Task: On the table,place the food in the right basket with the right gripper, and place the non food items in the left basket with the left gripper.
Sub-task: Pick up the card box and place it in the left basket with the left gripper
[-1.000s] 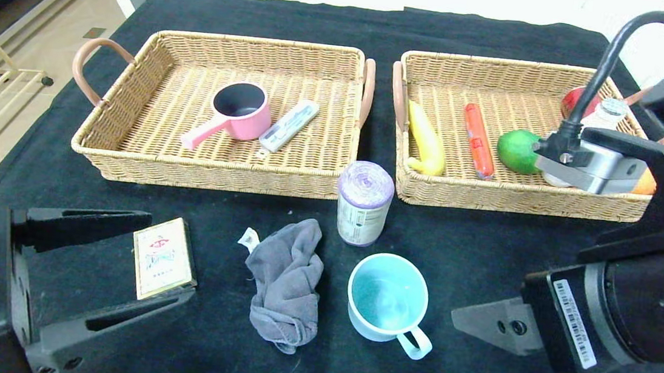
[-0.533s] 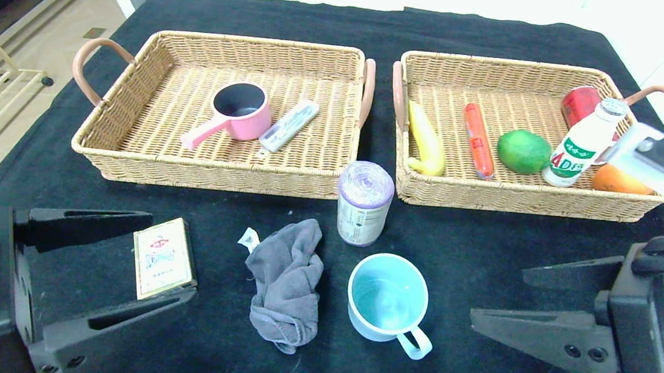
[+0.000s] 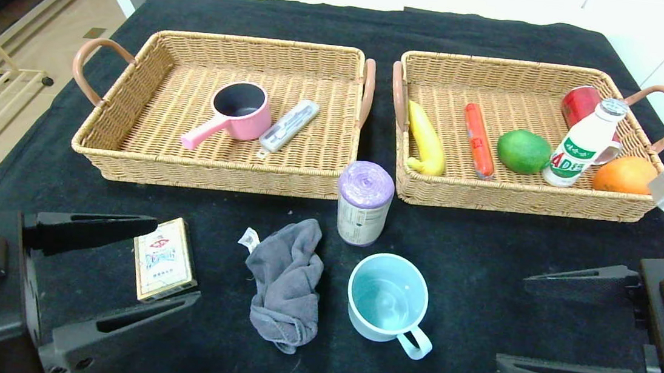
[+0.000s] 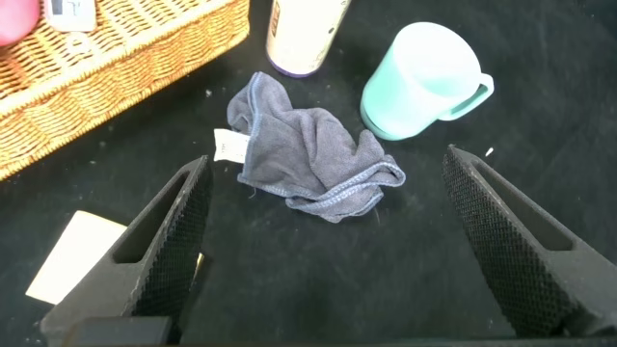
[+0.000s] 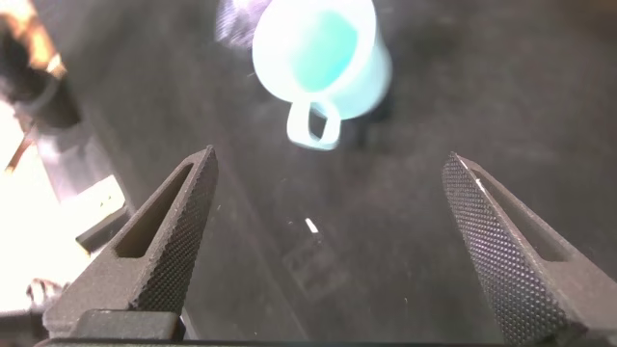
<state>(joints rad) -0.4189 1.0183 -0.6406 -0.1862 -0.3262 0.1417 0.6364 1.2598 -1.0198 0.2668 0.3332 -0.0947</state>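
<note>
A: Food's all in the right basket [image 3: 519, 198]. Box [image 3: 164, 258], cloth [image 3: 287, 283], roll [image 3: 363, 203] and cup [image 3: 388, 297] lie on the worktop in front of the baskets.
B: Both pincers gape wide, empty: left pincer [image 3: 116, 275] flanks the box, right pincer [image 3: 574, 331] parks at the near right corner.

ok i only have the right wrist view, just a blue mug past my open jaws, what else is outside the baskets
observer: beside the mug lies a grey cloth, with a purple roll standing behind them and a card box off to the left.
operator: any food out there
observer: no, the banana, sausage, green fruit, orange and drink bottle are all in the right basket.
operator: where's the left gripper
observer: the left gripper is low at the table's near left, jaws open, by the card box.
</note>
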